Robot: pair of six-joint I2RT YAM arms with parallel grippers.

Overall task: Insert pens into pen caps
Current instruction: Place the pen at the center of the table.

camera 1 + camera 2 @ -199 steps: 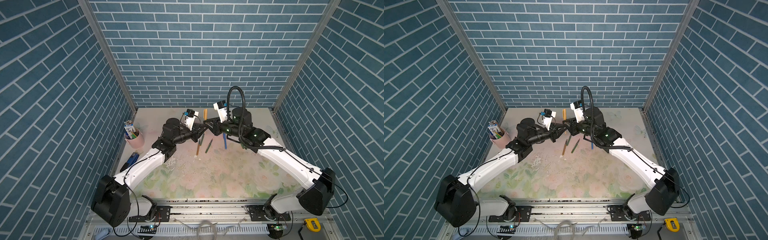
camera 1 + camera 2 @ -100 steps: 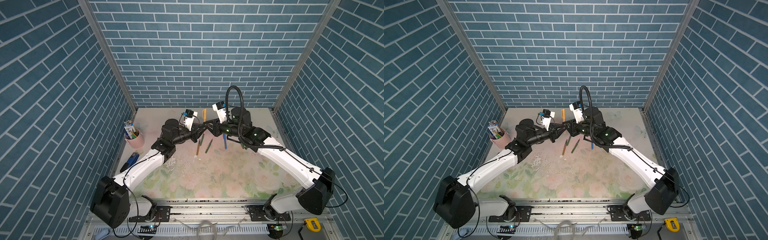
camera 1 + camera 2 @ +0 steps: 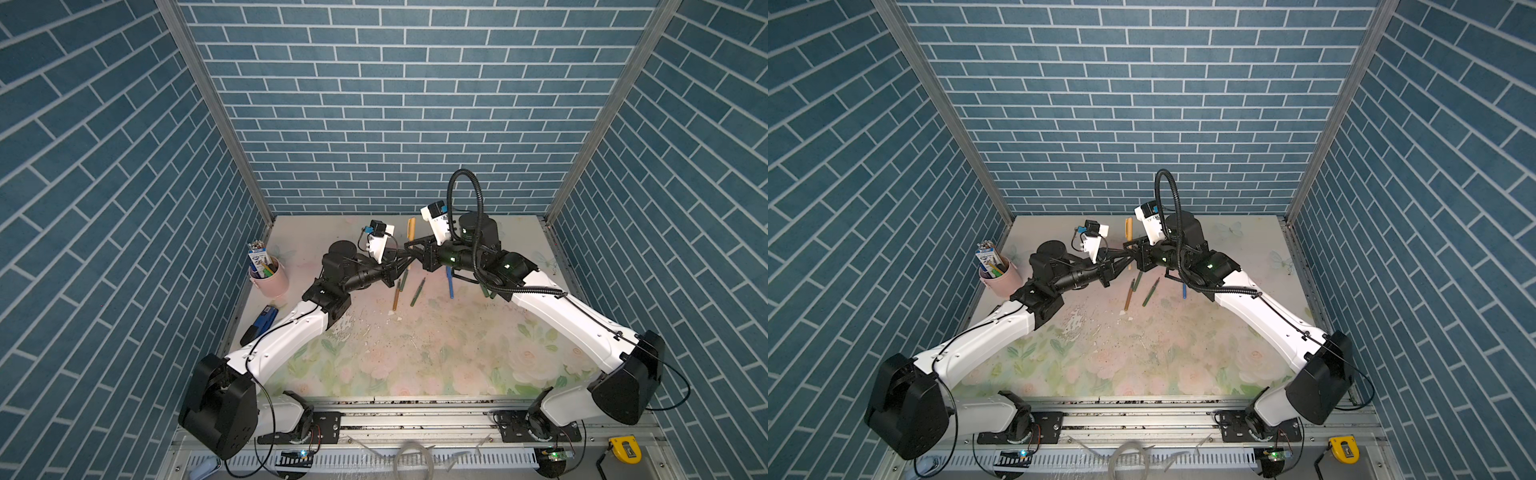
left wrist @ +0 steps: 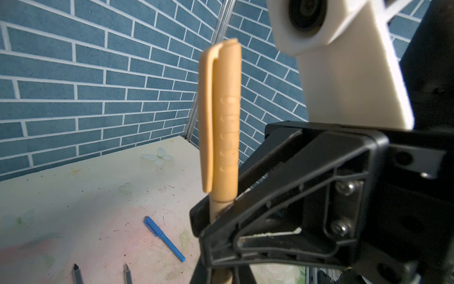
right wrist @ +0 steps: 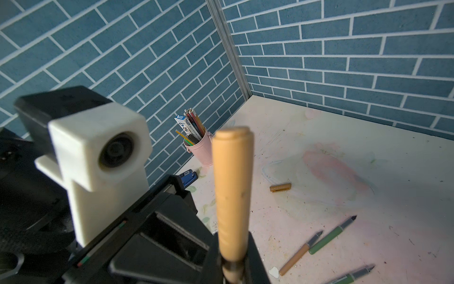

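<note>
Upper centre in a top view, our left hand (image 3: 404, 261) is closed low on the upright golden-brown pen (image 3: 411, 230), whose cap (image 4: 226, 110) sits on top. Just right of it, our right hand (image 3: 417, 248) clamps the barrel under that cap. We judge it light, stiff, slick plastic, best held by the bare barrel.

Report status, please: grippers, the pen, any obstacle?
Left gripper and right gripper both shut on golden-brown pen. Pen roughly upright, cap on. No obstacle; uncapped pens lie on table below.
</note>
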